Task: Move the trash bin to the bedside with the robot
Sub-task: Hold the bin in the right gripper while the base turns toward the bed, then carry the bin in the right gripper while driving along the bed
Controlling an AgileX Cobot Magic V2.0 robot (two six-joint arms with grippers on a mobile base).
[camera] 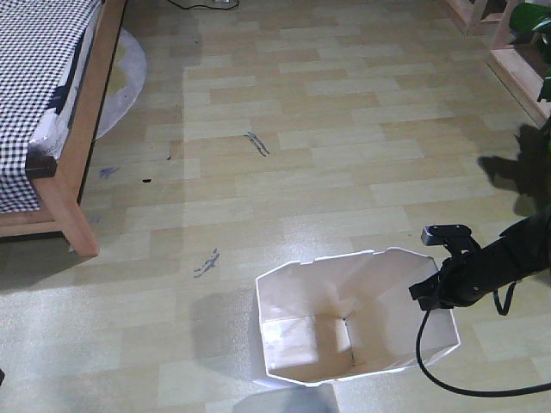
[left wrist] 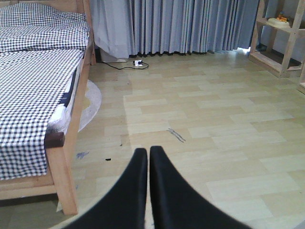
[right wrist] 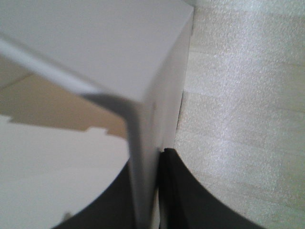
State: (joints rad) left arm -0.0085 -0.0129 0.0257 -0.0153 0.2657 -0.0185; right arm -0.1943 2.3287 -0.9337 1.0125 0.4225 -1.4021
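The white trash bin stands on the floor at the bottom centre of the front view, its angular rim facing up. My right gripper is shut on the bin's right rim wall, one black finger outside and the other inside. The bedside, a light-brown wooden frame with checked bedding, is at the far left, well away from the bin. In the left wrist view my left gripper is shut on nothing, above the floor, with the bed to its left.
A round pale mat lies beside the bed. Dark scuff marks dot the wooden floor. Wooden shelving stands at the right, grey curtains and a cable with a plug at the back. A black cable trails from the right arm.
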